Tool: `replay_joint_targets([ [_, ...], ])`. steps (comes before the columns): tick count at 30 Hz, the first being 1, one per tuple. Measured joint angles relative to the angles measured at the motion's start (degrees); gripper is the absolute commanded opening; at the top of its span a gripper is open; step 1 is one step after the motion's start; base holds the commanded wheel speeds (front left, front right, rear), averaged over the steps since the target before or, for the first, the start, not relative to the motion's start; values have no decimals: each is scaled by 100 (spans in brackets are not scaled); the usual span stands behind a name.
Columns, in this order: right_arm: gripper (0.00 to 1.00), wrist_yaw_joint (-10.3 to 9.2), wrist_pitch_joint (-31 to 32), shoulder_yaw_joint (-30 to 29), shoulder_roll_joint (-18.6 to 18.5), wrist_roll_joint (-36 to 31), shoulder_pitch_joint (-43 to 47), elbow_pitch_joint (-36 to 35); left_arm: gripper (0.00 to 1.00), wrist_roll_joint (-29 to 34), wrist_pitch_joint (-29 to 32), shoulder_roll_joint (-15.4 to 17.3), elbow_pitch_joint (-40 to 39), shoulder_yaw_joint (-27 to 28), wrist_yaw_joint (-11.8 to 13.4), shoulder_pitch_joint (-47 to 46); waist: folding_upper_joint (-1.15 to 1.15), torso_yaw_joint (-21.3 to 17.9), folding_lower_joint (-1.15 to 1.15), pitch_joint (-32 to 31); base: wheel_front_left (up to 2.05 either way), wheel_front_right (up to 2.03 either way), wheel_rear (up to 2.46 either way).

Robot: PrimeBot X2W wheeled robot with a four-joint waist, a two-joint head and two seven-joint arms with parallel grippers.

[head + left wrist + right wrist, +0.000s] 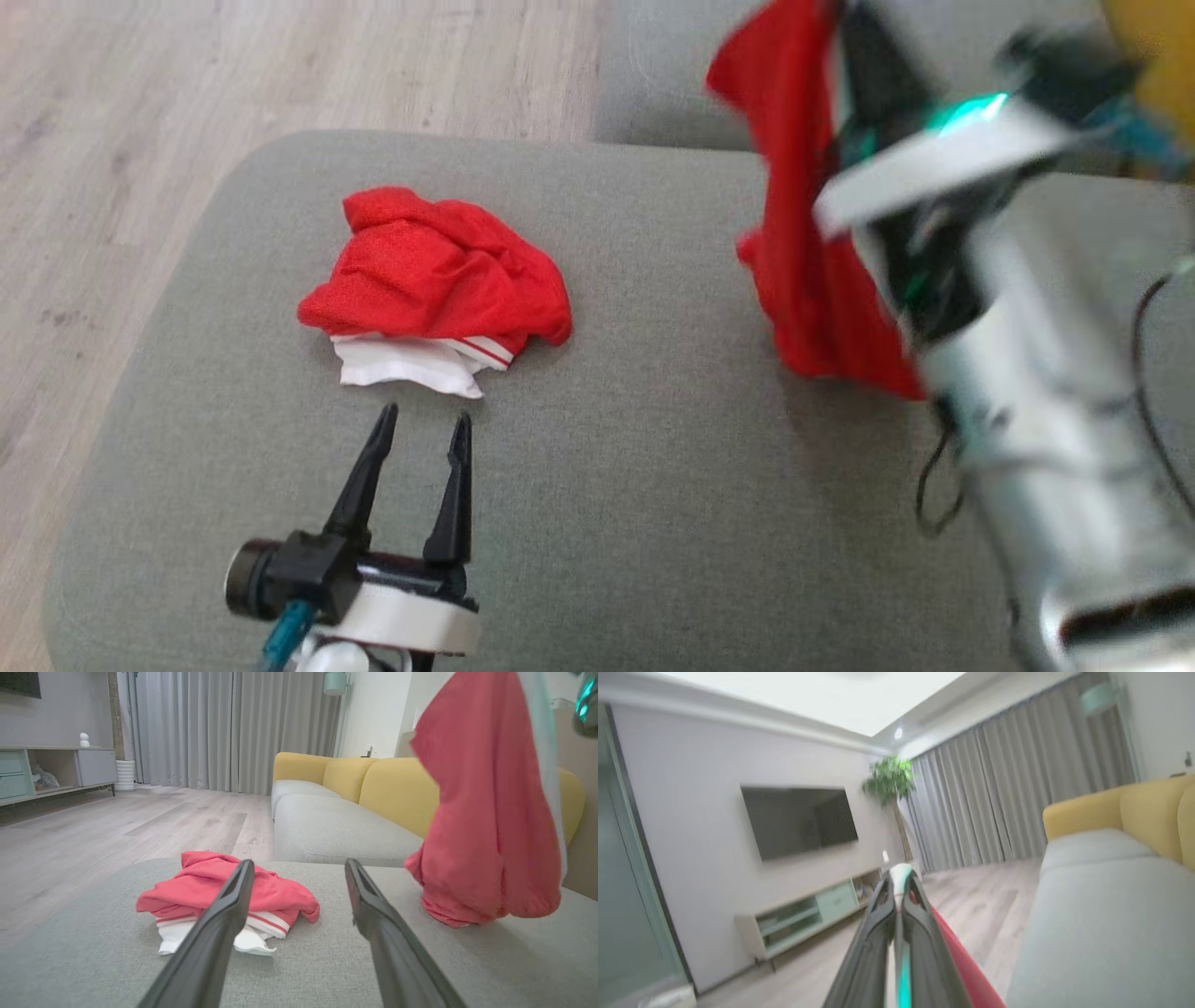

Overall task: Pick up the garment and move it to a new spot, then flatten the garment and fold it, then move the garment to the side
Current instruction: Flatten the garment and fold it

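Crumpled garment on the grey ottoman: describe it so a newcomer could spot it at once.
On the grey ottoman before the yellow-backed sofa, look just ahead of the open left tool. The crumpled garment lies there in a heap, red with white striped trim at its near edge, unlike the other red garment, hanging from the shut right tool.

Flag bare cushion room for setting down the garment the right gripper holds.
Widest bare stretch: middle of the grey cushion, between the crumpled garment and the hanging garment, down to the near edge right of the left gripper. Crowded: the left part, around the crumpled garment and the open left gripper.
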Motion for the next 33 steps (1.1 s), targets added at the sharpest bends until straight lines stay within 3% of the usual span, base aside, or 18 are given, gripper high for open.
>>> replay_joint_targets([
  [4, 0, 0, -559, -679, -11, 546, -937, 716, 100, 0, 0, 1, 1, 13, 45, 193, 0, -45, -1, -144, 0, 0, 0],
  [8, 0, 0, -837, -1477, -23, 231, -1260, 1657, 100, 0, 0, 1, -49, 27, 71, 327, 0, -215, 0, -195, 0, 0, 0],
  [12, 0, 0, -958, -2434, -42, -590, -777, 2391, 100, -8, 0, 1, -140, 32, 88, 328, 0, -415, 0, -167, 0, 0, 0],
  [14, 0, 0, -1006, -3197, -46, -1252, -266, 2553, 100, -7, 0, 1, -175, 30, 100, 322, 0, -501, 0, -100, 0, 0, 0],
  [17, 0, -1, -1015, -4490, -74, -1948, 478, 2568, 100, -7, 0, 1, -186, 25, 93, 287, 0, -592, 1, 40, 0, 0, 0],
  [20, 0, -1, -1033, -5275, -49, -2636, 967, 2227, 100, -7, 0, 1, -188, 26, 88, 259, 0, -682, 0, 165, 0, 0, 0],
  [21, 19, -1, -1033, -5460, -34, -2806, 1017, 2101, 100, -5, 0, 1, -181, 26, 51, 246, 0, -713, 1, 202, 0, 0, 0],
  [22, 100, -1, -1031, -5613, -11, -2948, 1028, 1961, 100, -5, 0, 0, -178, 24, 42, 224, 0, -743, 0, 235, 0, 0, 0],
  [24, 100, -1, -1021, -5644, 7, -3036, 1006, 1795, 100, -5, 0, 0, -160, 14, 7, 126, 0, -810, 0, 313, 0, 0, 0],
  [29, 100, -1, -1029, -4822, 22, -2673, 1018, 1782, 100, -5, 0, 0, -135, -14, -1, 38, 0, -817, 0, 359, 0, 0, 0],
  [33, 100, 0, -1039, -3542, 15, -2091, 1211, 1289, 100, -5, 0, -1, -109, -51, -2, 27, 0, -752, 1, 356, 0, 0, 0],
])
